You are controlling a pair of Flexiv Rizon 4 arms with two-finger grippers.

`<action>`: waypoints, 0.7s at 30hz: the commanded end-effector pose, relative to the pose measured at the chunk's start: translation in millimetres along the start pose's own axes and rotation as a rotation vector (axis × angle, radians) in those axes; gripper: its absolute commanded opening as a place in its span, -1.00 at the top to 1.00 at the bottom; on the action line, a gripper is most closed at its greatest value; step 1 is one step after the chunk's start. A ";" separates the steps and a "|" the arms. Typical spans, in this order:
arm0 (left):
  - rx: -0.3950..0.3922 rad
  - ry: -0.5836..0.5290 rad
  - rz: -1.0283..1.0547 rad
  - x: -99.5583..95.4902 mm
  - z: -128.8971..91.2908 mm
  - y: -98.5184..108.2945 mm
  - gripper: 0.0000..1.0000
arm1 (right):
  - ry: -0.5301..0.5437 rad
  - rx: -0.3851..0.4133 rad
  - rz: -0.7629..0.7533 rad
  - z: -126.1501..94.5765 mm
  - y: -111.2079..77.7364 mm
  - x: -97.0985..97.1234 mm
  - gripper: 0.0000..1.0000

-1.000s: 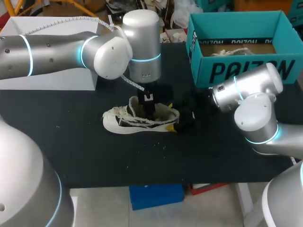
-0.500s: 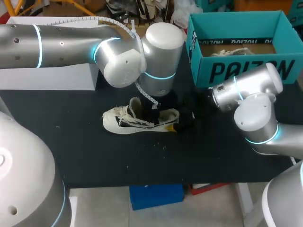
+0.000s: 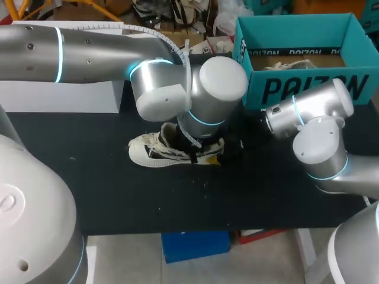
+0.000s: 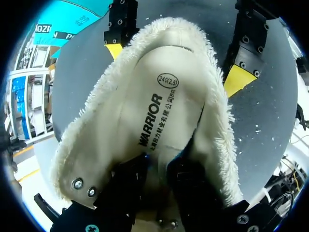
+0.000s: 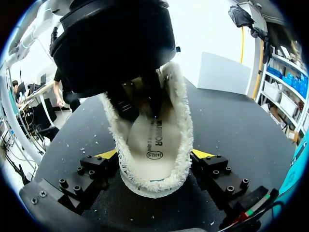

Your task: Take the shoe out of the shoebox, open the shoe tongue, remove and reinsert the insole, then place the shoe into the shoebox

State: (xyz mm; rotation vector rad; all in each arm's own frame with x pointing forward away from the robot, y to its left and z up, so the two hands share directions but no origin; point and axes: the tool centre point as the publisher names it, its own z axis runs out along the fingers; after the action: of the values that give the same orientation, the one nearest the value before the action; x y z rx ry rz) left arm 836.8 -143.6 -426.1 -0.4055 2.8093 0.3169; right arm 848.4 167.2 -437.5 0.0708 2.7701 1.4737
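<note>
While the shoe (image 3: 155,154) stands sole-down on the table (image 3: 89,183), toe toward your left and heel toward your right, both your arms meet over it. Your left arm comes in from the left and bends down above the shoe's mouth, so in the head view its wrist hides the opening. Your left gripper (image 4: 157,169) is sunk into that mouth, down against the insole (image 4: 159,106), which lies flat inside with its print facing up. The gripper's end is buried in the shoe, with its jaws part open. Your right gripper (image 5: 154,155) sits at the heel, low over the table, and grasps the shoe: one yellow tip presses the fleece collar (image 5: 184,125) from each side, the two standing wide apart with the heel between them. The shoebox (image 3: 308,89) stands at the far right of the table, behind your right arm and well apart from the shoe. It is open on top, and a second shoe (image 3: 290,64) lies inside it.
</note>
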 end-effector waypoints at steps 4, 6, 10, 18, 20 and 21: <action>0.058 -0.088 0.001 -1.5 60.0 7.0 0.51 | 0.000 0.003 0.002 1.0 -2.8 -1.7 1.00; 0.071 -0.098 0.001 -3.5 61.6 6.9 0.50 | 0.000 0.003 0.002 1.0 -2.8 -1.7 1.00; 0.092 -0.112 -0.002 -9.3 64.1 7.9 0.48 | 0.000 0.003 0.002 1.0 -2.8 -1.7 1.00; 0.126 -0.179 -0.040 -17.7 63.4 11.8 0.47 | 0.000 0.003 0.002 1.0 -2.8 -1.7 1.00; 0.134 -0.187 -0.044 -18.5 63.7 11.7 0.47 | 0.000 0.003 0.002 1.0 -2.8 -1.7 1.00; 0.135 -0.188 -0.044 -18.9 64.2 11.2 0.48 | 0.000 0.003 0.002 1.0 -2.8 -1.7 1.00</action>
State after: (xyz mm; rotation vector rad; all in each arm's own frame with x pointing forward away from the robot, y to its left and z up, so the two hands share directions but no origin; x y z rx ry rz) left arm 843.4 -135.3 -422.4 -0.3933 2.6230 0.1680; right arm 848.7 168.6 -437.1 0.0693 2.7698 1.4743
